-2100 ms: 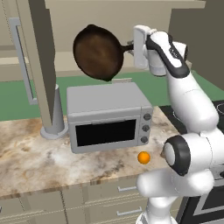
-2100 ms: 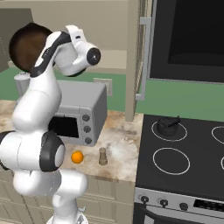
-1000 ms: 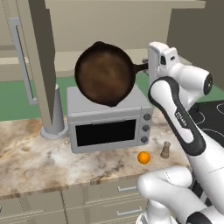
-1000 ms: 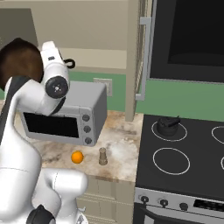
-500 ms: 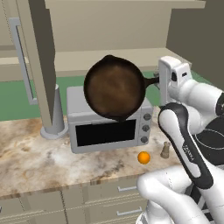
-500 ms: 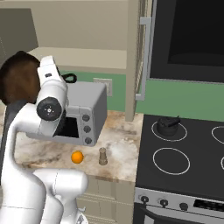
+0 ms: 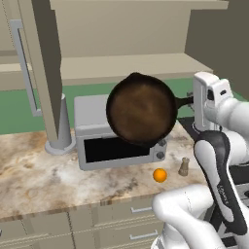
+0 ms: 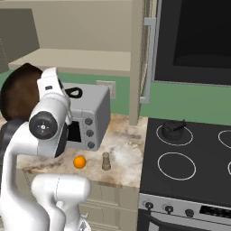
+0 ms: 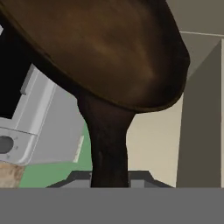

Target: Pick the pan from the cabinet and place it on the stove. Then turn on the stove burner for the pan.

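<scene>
Pan [image 7: 141, 109] hangs in the air in front of the microwave [image 7: 97, 141], tipped up on edge so its round brown inside faces the left base camera. Its straight dark handle [image 7: 184, 101] runs out sideways to the gripper [image 7: 193, 101], whose jaws are narrowed onto it and hold the pan. In the hand view the handle rises from between the fingertips [image 9: 78, 177] into the pan's bowl [image 9: 109, 48], with the grey microwave beside it.

From the right base view the pan [image 8: 18, 92] shows as a dark disc behind the white arm, left of the microwave [image 8: 88, 117].

The cabinet [image 7: 121, 63] above stands open, its beige shelf bare, both doors [image 7: 44, 63] swung out, each with a long silver handle [image 7: 24, 68].

On the speckled worktop [image 7: 34, 180] lie an orange [image 7: 159, 175] and a small shaker [image 7: 184, 167], near each other in front of the microwave.

The stove [image 8: 189, 162] sits to the right, well apart from the pan. A small dark pot [image 8: 173, 128] rests on the rear ring; the larger front ring [image 8: 177, 165] is bare. Knobs [image 8: 168, 209] line the silver front panel.
</scene>
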### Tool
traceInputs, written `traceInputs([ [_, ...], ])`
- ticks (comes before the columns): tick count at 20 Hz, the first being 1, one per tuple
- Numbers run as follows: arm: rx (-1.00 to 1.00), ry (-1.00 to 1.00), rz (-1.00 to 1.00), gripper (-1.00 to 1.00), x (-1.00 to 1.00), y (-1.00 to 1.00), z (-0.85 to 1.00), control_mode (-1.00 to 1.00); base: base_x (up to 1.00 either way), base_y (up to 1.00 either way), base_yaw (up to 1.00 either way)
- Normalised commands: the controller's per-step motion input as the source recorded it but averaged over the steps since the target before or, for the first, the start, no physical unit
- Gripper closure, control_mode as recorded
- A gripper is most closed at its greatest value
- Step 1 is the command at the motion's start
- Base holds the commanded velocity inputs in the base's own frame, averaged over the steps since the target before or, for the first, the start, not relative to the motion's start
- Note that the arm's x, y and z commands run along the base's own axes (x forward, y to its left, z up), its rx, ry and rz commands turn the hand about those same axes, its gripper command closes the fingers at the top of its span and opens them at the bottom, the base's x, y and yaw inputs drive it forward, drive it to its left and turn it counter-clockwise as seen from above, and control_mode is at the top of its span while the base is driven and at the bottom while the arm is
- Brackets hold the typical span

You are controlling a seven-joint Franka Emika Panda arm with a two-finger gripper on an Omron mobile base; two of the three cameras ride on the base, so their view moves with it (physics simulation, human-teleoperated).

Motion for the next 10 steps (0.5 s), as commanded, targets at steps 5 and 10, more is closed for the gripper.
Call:
traceInputs([
  [5, 0.0, 0.0, -0.07, 1.0, -0.41, -0.25, -0.13, -1.0, 0.0, 0.0, 0.0],
  [10, 0.0, -0.01, -0.09, 1.0, -0.65, -0.23, -0.16, -1.0, 0.0, 0.0, 0.0],
])
